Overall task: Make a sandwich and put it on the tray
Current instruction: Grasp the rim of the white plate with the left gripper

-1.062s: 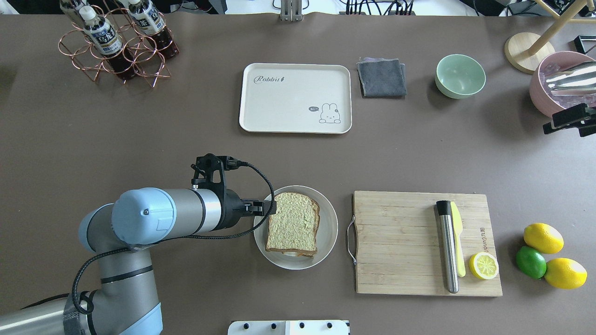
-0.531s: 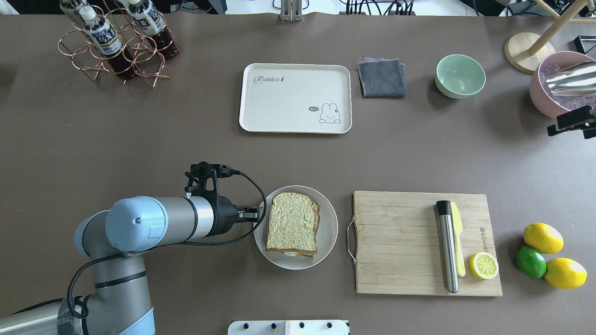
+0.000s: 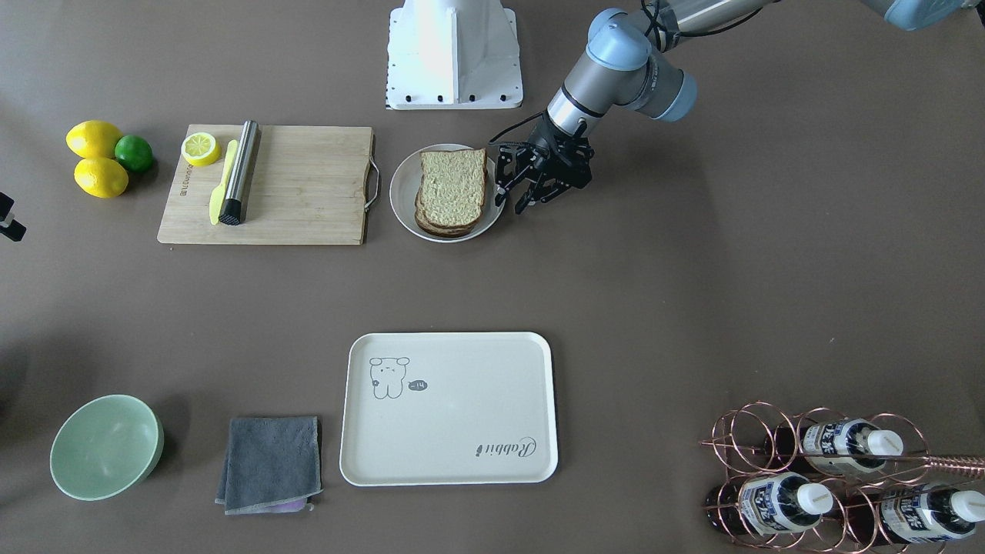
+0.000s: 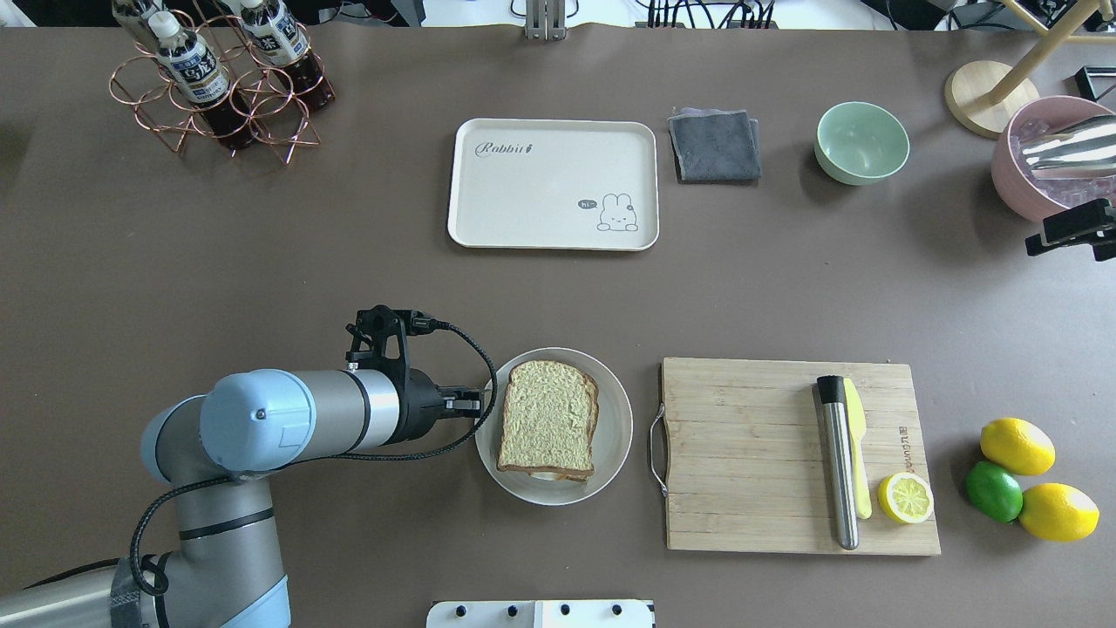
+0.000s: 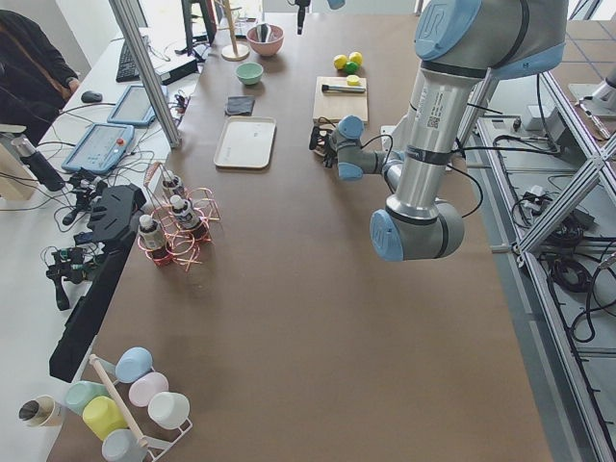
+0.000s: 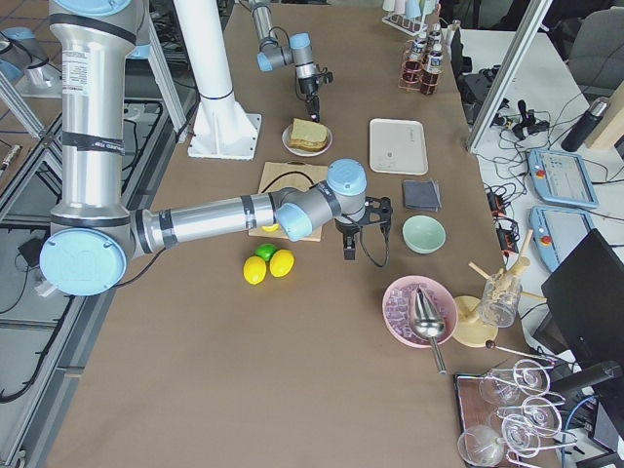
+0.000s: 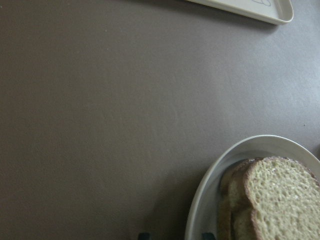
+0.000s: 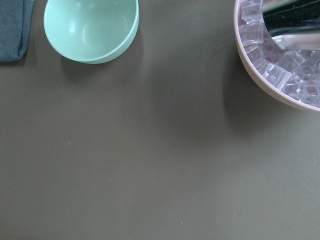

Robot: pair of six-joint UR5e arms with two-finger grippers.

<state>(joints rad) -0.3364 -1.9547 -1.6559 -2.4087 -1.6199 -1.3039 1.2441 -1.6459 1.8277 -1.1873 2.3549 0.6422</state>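
Sandwich [image 4: 549, 419]: two roughly square slices of pale, speckled, porous bread with brown crusts, stacked slightly askew. Thin white sliver visible under the robot-side crust. Seated flat on a round, smooth light-grey plate [image 4: 615, 436] close to the robot-side edge, about mid-length of the counter. Well apart from the tray.

Tray [image 4: 540, 187]: cream-white, matte, rectangular, with rounded corners and a raised lip; printed with a rabbit drawing and "Rabbit" script. Located mid-length, toward the far edge.

Left gripper [image 4: 475, 403]: low, just beside the plate rim on the left-end side. Fingers spread, grasping nothing.

Right gripper [image 4: 1059, 231]: raised over bare counter toward the far right corner, between the two bowls. Fingers wide open.

Containers and contents:
- Mint-green bowl [image 4: 861, 142], glossy and round, near the far edge.
- Pink bowl [image 4: 1003, 174] at the far right corner, filled with clear ice cubes [image 8: 260, 45] and a polished metal scoop [image 8: 295, 20].
- Copper wire rack [image 4: 131, 83] at the far left corner, holding dark-liquid bottles [image 4: 187, 61] with white caps.
- Wooden cutting board [image 4: 741, 462] with a metal handle, near the robot-side edge toward the right end. Carrying a steel cylinder [image 4: 839, 471], a yellow knife [image 4: 857, 453] and a lemon half [image 4: 905, 498].

Folded grey cloth [image 4: 715, 146], soft-napped, between tray and mint-green bowl.
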